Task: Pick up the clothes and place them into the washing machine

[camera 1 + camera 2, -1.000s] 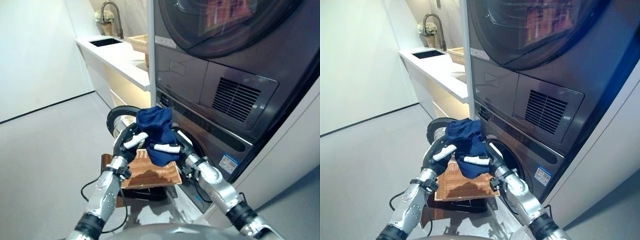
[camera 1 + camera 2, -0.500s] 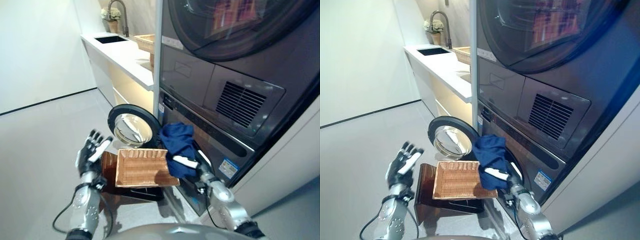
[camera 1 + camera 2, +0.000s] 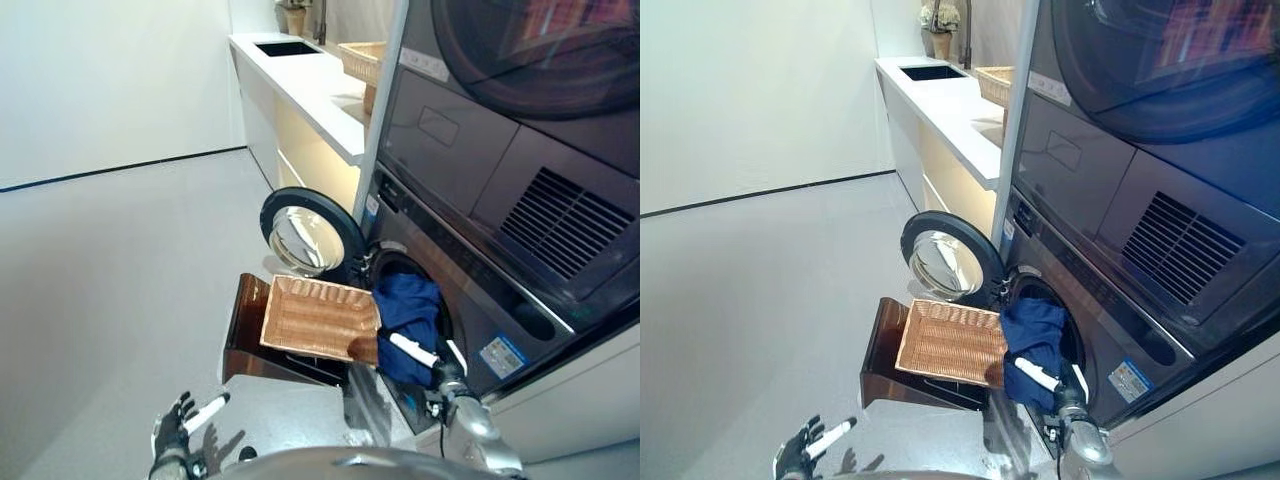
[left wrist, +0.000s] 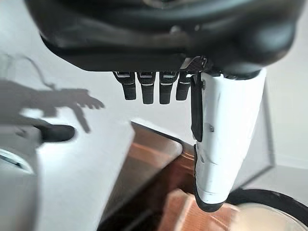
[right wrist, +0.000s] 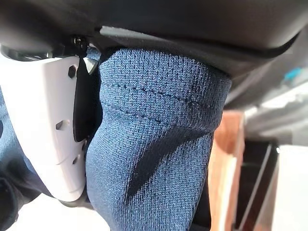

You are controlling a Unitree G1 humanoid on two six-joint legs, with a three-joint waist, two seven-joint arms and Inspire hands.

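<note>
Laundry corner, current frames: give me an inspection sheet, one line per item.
Surface: grey floor, bare where visible.
Job's things: blue garment at the washing machine drum opening; round door open.
Clutter: wicker basket, empty, on a brown stand.
Hands: right hand pinching the garment; left hand low, fingers straight, holding nothing.
Cables: thin black one along the right arm.
Surroundings: white counter with sink.

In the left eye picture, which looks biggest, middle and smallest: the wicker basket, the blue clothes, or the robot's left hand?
As they look there:
1. wicker basket
2. blue clothes, close behind it in size, partly tucked in the washer opening, held by the right hand
3. left hand, clearly smallest, open and empty
</note>
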